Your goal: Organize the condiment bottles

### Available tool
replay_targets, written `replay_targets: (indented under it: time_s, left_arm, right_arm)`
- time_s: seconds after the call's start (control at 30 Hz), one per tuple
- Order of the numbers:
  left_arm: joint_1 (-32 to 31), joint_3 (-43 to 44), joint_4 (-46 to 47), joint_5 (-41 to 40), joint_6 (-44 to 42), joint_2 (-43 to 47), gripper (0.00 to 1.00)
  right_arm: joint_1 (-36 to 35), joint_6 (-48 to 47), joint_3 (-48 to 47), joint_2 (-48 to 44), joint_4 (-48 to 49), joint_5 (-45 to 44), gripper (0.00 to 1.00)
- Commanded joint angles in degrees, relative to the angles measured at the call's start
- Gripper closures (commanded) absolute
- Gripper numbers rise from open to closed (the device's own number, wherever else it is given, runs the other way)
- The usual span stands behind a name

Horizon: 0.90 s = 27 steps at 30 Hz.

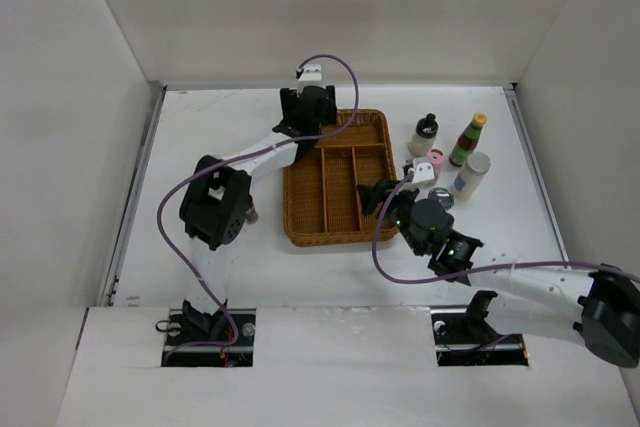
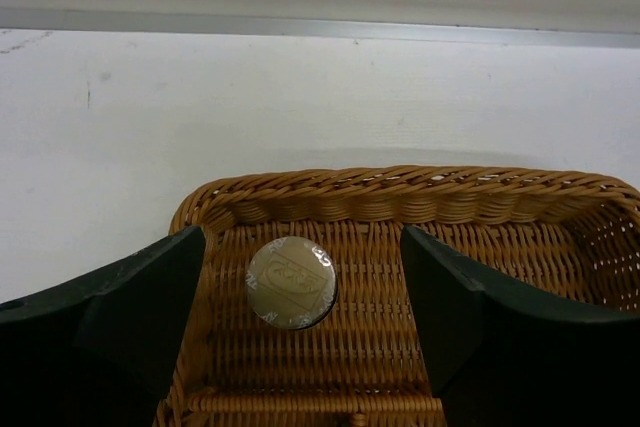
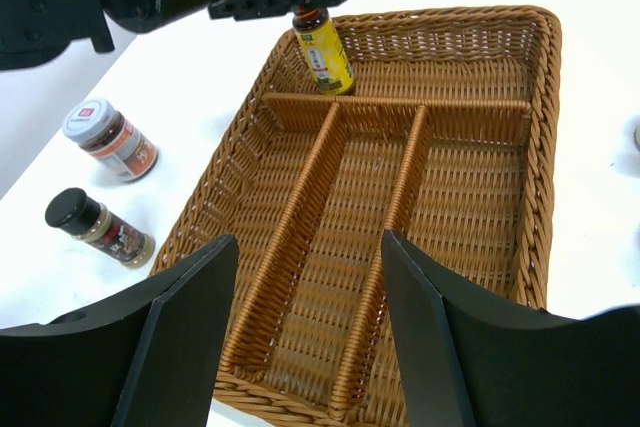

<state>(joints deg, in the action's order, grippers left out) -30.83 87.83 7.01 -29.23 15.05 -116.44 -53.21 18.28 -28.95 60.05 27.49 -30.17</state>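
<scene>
A small yellow-label bottle (image 3: 325,47) stands upright in the far cross compartment of the wicker tray (image 1: 290,207). My left gripper (image 2: 303,267) hangs open right above it. The bottle's round shiny cap (image 2: 291,282) shows between the fingers, touching neither. My right gripper (image 3: 310,267) is open and empty over the tray's near end. Right of the tray stand a black-capped bottle (image 1: 425,134), a yellow-capped green-label bottle (image 1: 467,140), a white blue-label bottle (image 1: 470,175), a pink-lidded jar (image 1: 434,162) and a silver-lidded shaker (image 1: 440,199).
Two more bottles stand on the table left of the tray: a white-lidded red-label one (image 3: 110,139) and a black-capped one (image 3: 98,227). In the top view my left arm mostly hides them. The tray's long compartments (image 3: 350,247) hold nothing. White walls enclose the table.
</scene>
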Motion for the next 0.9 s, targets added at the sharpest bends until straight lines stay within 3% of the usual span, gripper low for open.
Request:
replay_targets:
  time_s: [0.0,0.13,0.33,0.43,0.57,0.7,0.87]
  left_arm:
    - [-0.33,-1.78,3.89,-2.23,-1.07,6.74,0.16]
    - [-0.50,-4.59,5.30,-2.84,-1.43,13.77,0.09]
    - [0.72,-14.51,4.34,-6.44,0.59,26.78,0.09]
    - [2.57,-21.89,-2.06,-9.26,5.41,33.72,0.11]
    - [8.18,-31.74,-9.19,-7.07,12.80,40.75,0.13]
    - [14.60,-38.60,-10.34,-5.92,15.18,43.40,0.13]
    - [18.13,-40.81,-9.38,-5.48,15.89,40.69,0.13]
  right_arm:
    - [0.43,0.70,0.65,-1.25,2.40,-0.59,0.34]
    - [0.43,0.70,0.56,-1.08,2.22,-0.50,0.34]
    - [0.35,0.70,0.47,-1.16,2.22,-0.59,0.34]
    - [0.43,1.05,0.65,-1.52,2.22,-0.41,0.34]
    - [0.52,1.67,0.56,-0.91,2.22,0.11,0.32]
    - [0.52,1.67,0.30,0.15,2.22,0.29,0.28]
    - [0.35,1.67,-0.23,1.29,2.13,0.82,0.25]
